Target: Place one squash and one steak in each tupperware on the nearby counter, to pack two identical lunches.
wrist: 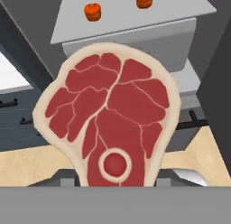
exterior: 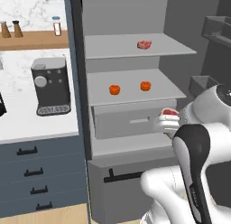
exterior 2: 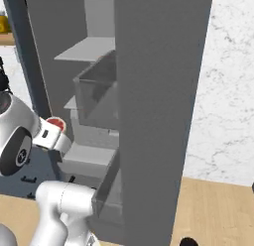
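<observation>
Right now the gripper [exterior: 168,121] clenches a steak [wrist: 106,114] before the open fridge [exterior: 131,47]; two squash [exterior: 114,89] sit on its middle shelf [exterior: 167,87], white counter [exterior: 22,123] alongside.

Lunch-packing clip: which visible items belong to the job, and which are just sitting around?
Job:
- steak in the hand
- second steak, upper fridge shelf
- two squash, shelf below
- counter

Bystanders:
- coffee machine
- shakers and jar on wooden shelf

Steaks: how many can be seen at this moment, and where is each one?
2. One steak lies on the fridge's top shelf. The other steak is held in the tool, in front of the open fridge drawer. More could be hidden behind the door.
</observation>
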